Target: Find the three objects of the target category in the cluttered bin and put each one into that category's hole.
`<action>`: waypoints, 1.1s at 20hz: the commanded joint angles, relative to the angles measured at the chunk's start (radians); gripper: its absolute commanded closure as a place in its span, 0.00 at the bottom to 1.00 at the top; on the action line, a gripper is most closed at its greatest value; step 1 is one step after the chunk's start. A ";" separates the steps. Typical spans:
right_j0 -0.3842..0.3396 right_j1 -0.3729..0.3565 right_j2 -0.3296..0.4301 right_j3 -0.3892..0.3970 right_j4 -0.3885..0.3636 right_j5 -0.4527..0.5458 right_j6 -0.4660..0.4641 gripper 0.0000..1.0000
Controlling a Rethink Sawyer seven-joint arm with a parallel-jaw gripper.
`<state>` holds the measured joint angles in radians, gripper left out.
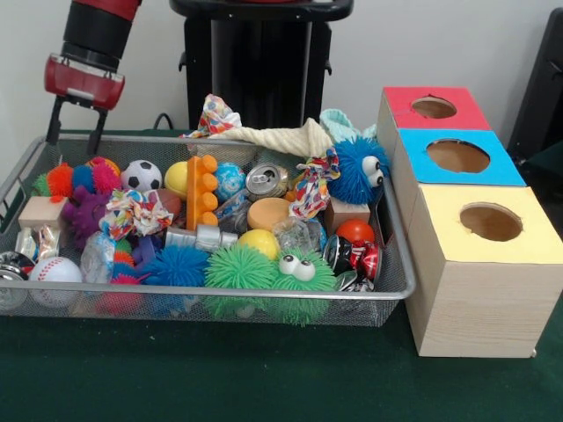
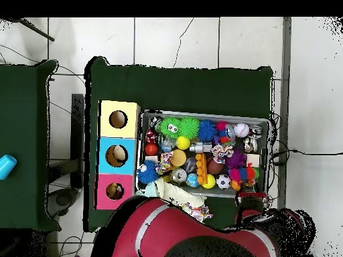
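Observation:
A wire-mesh bin (image 1: 220,293) (image 2: 204,113) is packed with mixed objects. Among them are a soccer ball (image 1: 141,175), a baseball (image 1: 54,270), a yellow ball (image 1: 259,242) and a silver can (image 1: 266,180). There is also a crushed red can (image 1: 356,259), a wooden block (image 1: 42,211), an orange toy brick (image 1: 202,191) and several fuzzy balls. One fuzzy ball is green with eyes (image 1: 299,277) and one is blue with eyes (image 1: 359,169). My gripper (image 1: 75,136) (image 2: 254,201) hangs open and empty above the bin's back left corner in the front view.
Three hole-topped boxes stand in a row against the bin's right side in the front view: red (image 1: 400,97) (image 2: 106,181), blue (image 1: 506,171) (image 2: 107,144) and yellow (image 1: 440,215) (image 2: 107,107). A cream cloth (image 1: 281,136) drapes over the bin's back rim.

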<state>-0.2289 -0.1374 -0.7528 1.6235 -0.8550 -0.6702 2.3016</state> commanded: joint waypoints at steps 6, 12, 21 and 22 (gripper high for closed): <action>-0.053 0.195 0.026 -0.179 0.239 -0.160 -0.406 0.00; -0.067 0.227 0.034 -0.215 0.251 -0.192 -0.365 0.00; -0.098 0.304 0.068 -0.303 0.258 -0.232 -0.332 0.00; -0.105 0.312 0.079 -0.318 0.248 -0.234 -0.319 0.00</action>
<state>-0.2869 0.0565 -0.7980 1.5139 -0.6832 -0.8419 2.1837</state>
